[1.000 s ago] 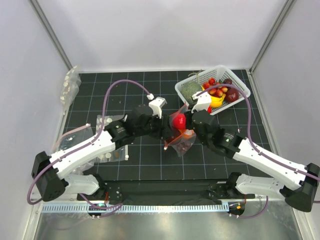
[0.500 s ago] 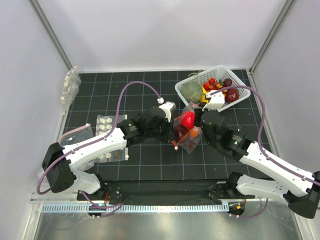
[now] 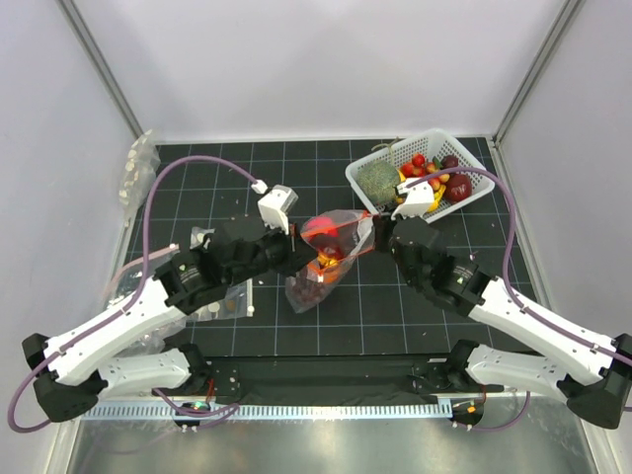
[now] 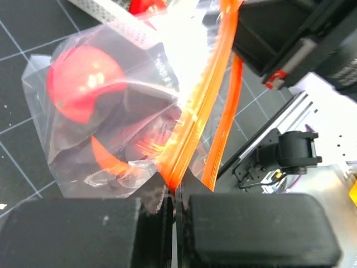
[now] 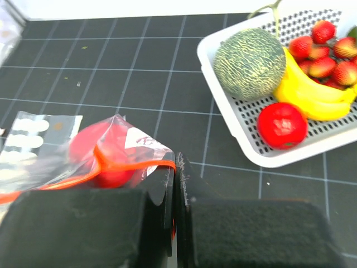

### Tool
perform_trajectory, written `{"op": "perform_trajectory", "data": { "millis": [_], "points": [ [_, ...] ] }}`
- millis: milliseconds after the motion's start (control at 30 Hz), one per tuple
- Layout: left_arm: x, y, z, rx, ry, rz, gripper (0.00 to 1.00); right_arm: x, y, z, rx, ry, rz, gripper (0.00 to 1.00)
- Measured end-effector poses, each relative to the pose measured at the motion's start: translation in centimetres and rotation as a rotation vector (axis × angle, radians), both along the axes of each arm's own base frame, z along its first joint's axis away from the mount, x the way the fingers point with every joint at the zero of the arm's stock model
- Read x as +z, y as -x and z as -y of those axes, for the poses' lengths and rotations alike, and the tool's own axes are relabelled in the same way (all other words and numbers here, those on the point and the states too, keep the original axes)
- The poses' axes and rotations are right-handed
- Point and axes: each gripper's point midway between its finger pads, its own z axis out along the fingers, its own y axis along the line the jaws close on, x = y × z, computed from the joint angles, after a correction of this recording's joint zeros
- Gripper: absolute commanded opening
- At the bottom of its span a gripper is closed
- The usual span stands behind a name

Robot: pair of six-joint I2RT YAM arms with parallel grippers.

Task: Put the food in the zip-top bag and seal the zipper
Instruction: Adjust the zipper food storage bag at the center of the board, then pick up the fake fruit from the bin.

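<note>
Black grid desk (image 3: pixel 296 168). Bag (image 3: pixel 314 286) held over centre, red fruit (image 4: pixel 83 84) inside. Left end effector (image 4: pixel 174 192) pinched tight on zipper (image 4: pixel 207 106), right end effector (image 5: pixel 175 181) clamped on bag's opposite end. Floppy, slick film; best gripped by stiffer strip.

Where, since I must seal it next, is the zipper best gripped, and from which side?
Probably pinch the zipper flat at one end, coming from the side: it is a thin band running between the left gripper and right gripper.
</note>
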Motion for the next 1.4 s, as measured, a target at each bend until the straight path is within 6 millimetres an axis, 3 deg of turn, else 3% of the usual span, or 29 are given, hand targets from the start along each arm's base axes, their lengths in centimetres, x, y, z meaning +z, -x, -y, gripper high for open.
{"op": "perform_trajectory", "data": {
  "millis": [100,333,433,533,667,867,1067,1233,1400],
  "points": [
    [-0.8,-0.3,0.2,0.008,-0.024,-0.011,0.01,0.3,0.0,-0.5,0.025,-0.018,0.01,0.01],
    [-5.5,-1.0,1.0,-0.011,-0.142,-0.098,0.01,-0.1,0.0,-1.4,0.076,-0.033,0.012,0.01],
    [-6.1,-1.4,0.7,-0.017,-0.137,-0.127,0.0,-0.1,0.8,-1.7,0.135,-0.083,0.046,0.01],
    [-6.8,-2.1,1.1,-0.027,-0.127,-0.157,0.0,0.3,2.0,-0.5,0.143,-0.115,0.075,0.01],
    [-7.9,-2.5,1.7,-0.033,-0.13,-0.197,0.01,1.1,1.7,-1.0,0.148,-0.122,0.079,0.01],
    [-7.6,-3.0,-0.5,0.063,-0.133,-0.141,0.01,-0.5,1.3,-4.0,0.249,-0.089,0.026,0.01],
    [-5.0,-4.3,-3.5,0.214,-0.084,-0.021,0.01,1.1,3.5,-2.4,0.296,-0.172,0.117,0.01],
    [-5.4,-4.5,-1.7,0.165,-0.076,-0.038,0.0,3.0,4.3,-1.7,0.302,-0.239,0.191,0.01],
    [-6.1,-3.6,-1.2,0.108,-0.08,-0.064,0.0,2.2,1.7,-4.1,0.271,-0.153,0.097,0.01]
  ]
}}
